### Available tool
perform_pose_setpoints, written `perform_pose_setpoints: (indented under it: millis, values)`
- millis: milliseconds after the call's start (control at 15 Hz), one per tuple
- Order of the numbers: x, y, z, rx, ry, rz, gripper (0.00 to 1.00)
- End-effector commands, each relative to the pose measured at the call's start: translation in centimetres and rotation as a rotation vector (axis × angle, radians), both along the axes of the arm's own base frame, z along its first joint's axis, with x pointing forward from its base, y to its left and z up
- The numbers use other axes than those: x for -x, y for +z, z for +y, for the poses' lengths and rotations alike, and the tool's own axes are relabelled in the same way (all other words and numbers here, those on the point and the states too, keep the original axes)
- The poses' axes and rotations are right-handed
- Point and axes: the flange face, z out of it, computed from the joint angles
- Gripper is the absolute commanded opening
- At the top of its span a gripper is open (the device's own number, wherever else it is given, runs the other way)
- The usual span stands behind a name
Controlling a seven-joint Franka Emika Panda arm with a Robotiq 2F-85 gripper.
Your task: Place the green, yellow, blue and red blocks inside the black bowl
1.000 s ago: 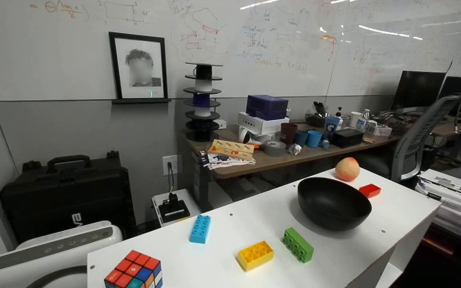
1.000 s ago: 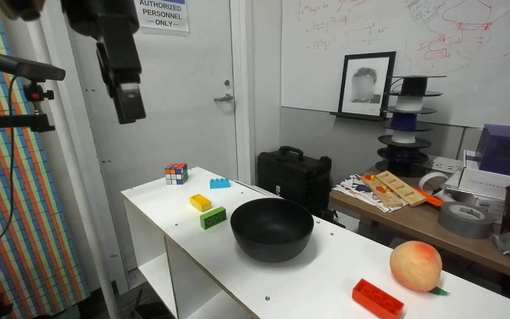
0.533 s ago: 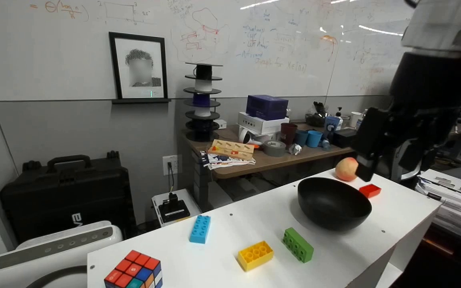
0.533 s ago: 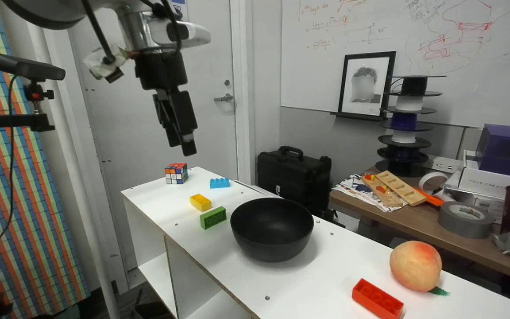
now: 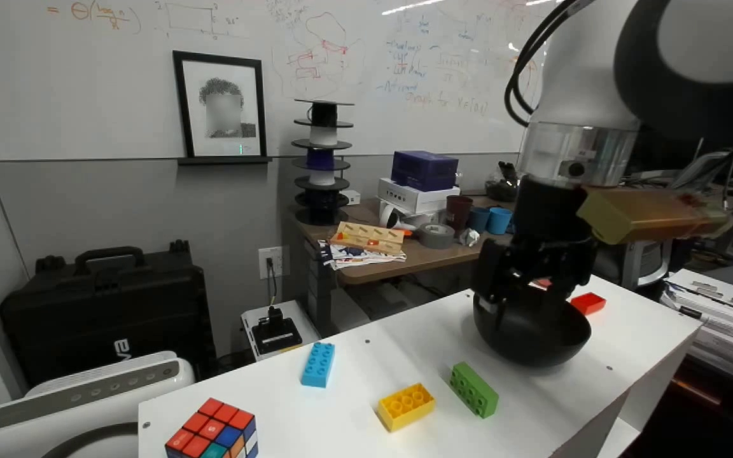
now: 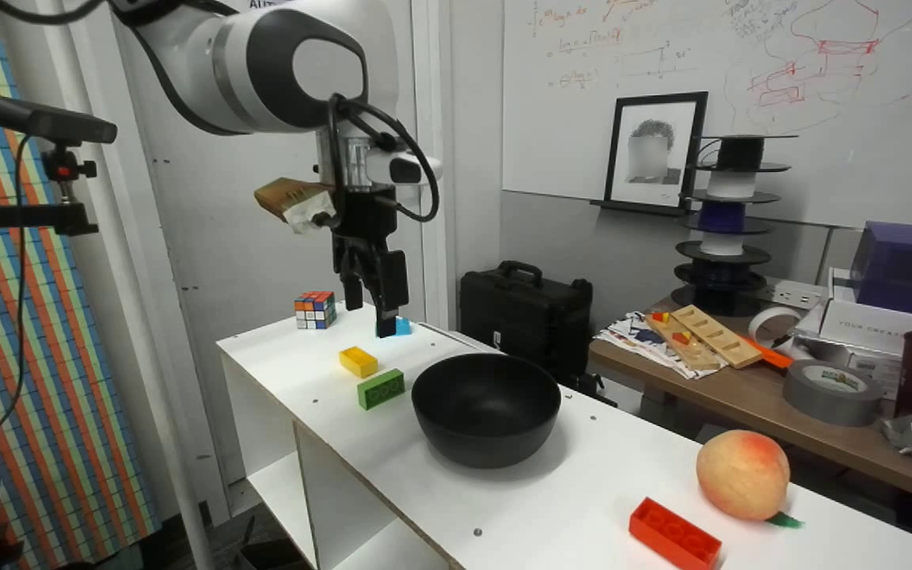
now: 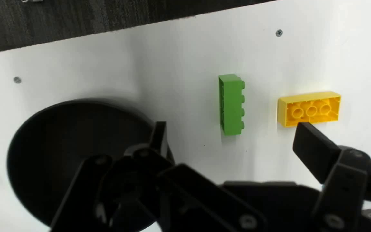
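Jaws spread wide with nothing in their grasp

I have the black two-fingered gripper [image 7: 232, 141] hanging above the white flat tabletop [image 6: 575, 507], its fingers [image 7: 316, 151] pointing down. The jaws stand far apart and hold nothing. On my wrist view the bright green plastic brick [image 7: 232, 109] shows in the gap between them, resting on a long side on the tabletop, studs facing the bright yellow plastic brick [image 7: 311, 109]. The yellow one lies upside down near it, hollow underside up.

In an exterior view I see the light blue plastic brick [image 5: 319, 364], studs up, near the tabletop's edge and apart from the yellow one. The glossy black round bowl [image 6: 488, 443] stands upright, with the green brick near it on one side and the bright red plastic brick [image 6: 674, 537] out on its opposite side. The red one lies near a round peach-coloured fruit [image 6: 743, 473]. All four bricks sit outside the bowl in both exterior views.

In an exterior view the gripper blocks my sight of part of the bowl [image 5: 551, 343] and most of the fruit. A multicoloured puzzle cube [image 6: 315, 310] sits near one end of the tabletop, away from the bowl.
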Motion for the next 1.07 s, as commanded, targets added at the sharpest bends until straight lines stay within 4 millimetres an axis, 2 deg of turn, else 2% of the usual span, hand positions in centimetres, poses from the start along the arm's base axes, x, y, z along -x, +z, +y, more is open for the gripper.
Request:
perform_pose_setpoints:
  millis: [0,333,800,867,933,1000]
  values:
    - [-2.0,-2.3,2.7,-0.003,0.038,0.046,1.00]
    - [-2.8,-6.9,3.6,0.130,0.065,0.057,1.00]
    - [-4.0,-11.2,4.6,0.168,0.071,0.091,1.00]
    - [-4.2,-11.6,4.9,0.164,0.070,0.094,0.75]
    - [-4.2,-11.9,5.1,0.165,0.071,0.093,0.75]
    - [-4.3,-12.1,5.3,0.164,0.073,0.093,0.66]
